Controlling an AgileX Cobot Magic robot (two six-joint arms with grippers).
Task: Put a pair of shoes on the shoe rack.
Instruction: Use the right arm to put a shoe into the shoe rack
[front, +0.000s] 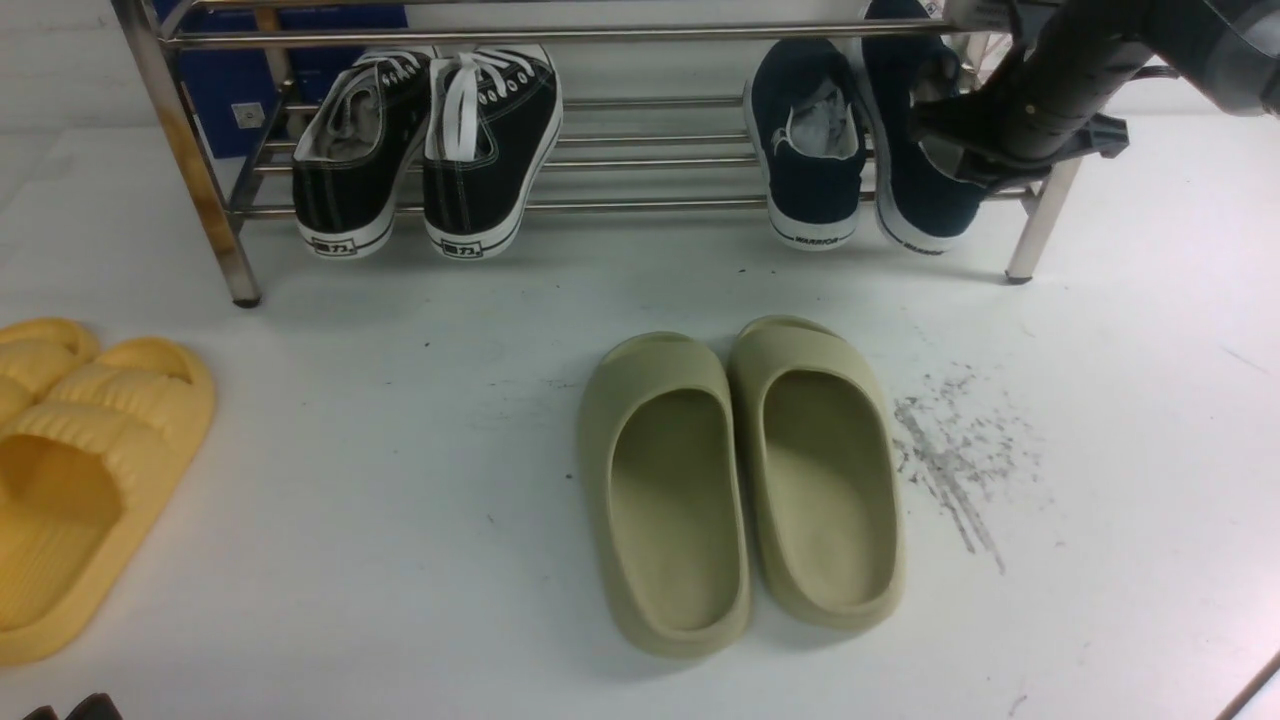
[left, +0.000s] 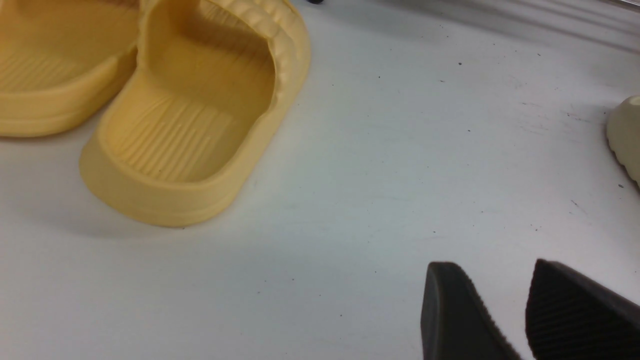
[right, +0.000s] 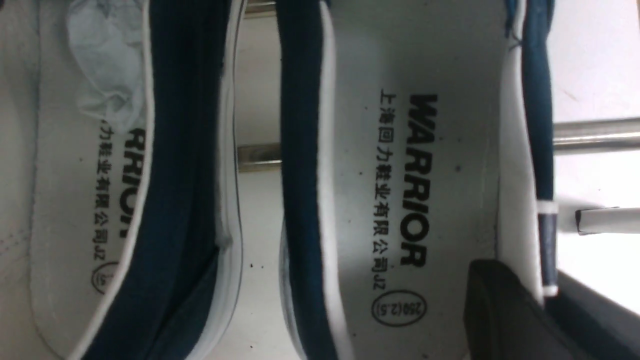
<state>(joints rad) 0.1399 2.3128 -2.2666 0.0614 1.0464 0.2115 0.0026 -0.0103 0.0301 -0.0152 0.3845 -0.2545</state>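
Two navy-blue slip-on shoes lie on the lower tier of the steel shoe rack (front: 640, 205), at its right end, heels toward me. The left shoe (front: 810, 150) rests free on the bars. My right gripper (front: 950, 140) is shut on the side wall of the right shoe (front: 925, 205). In the right wrist view one finger (right: 500, 310) lies inside on the pale insole (right: 440, 175) and the other is outside the wall; the left shoe (right: 175, 150) lies alongside. My left gripper (left: 495, 270) is open and empty, low over the white table.
A pair of black lace-up sneakers (front: 420, 150) sits at the rack's left end. Olive-green slippers (front: 740, 480) stand mid-table, with scuff marks (front: 950, 450) to their right. Yellow slippers (front: 80, 470) lie at the left, close to my left gripper (left: 190, 120).
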